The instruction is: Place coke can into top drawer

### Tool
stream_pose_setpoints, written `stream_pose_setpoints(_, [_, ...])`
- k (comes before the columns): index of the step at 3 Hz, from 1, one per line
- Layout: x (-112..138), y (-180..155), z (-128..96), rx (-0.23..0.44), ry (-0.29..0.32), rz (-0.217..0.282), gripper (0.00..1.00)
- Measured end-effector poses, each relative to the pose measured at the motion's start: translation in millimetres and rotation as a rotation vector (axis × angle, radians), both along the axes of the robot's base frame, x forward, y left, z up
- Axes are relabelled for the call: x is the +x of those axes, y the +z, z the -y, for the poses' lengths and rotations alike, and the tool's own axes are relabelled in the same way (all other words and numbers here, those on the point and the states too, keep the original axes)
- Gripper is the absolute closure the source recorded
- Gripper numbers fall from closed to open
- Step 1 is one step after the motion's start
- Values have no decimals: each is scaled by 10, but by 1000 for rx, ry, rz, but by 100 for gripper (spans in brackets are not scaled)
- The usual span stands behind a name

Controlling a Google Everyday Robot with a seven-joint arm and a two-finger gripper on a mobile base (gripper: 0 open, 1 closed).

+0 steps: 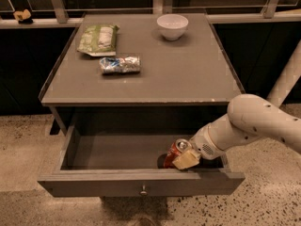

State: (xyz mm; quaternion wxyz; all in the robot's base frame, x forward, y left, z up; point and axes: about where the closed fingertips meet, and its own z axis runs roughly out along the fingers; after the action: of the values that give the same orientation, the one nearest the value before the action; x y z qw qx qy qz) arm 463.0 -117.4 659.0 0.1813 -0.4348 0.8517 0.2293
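Observation:
The top drawer [117,150] of the grey table stands pulled open, its front panel with a small round knob [143,190] toward me. The red coke can [175,152] with a silver top is inside the drawer at its right front, tilted. My gripper [184,158] reaches in from the right on a white arm and is shut on the coke can, a tan finger [186,160] against its side, low over the drawer floor.
On the tabletop [188,74] lie a green snack bag [98,39], a silver-blue foil packet [120,64] and a white bowl [172,26]. A window ledge with a small object [22,15] runs behind. Speckled floor surrounds the table.

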Motion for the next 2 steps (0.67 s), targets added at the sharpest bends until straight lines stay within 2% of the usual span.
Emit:
stream_pose_setpoints(1, [0,0,0,0,0,0,81])
stream_pose_setpoints(2, [0,0,0,0,0,0,58])
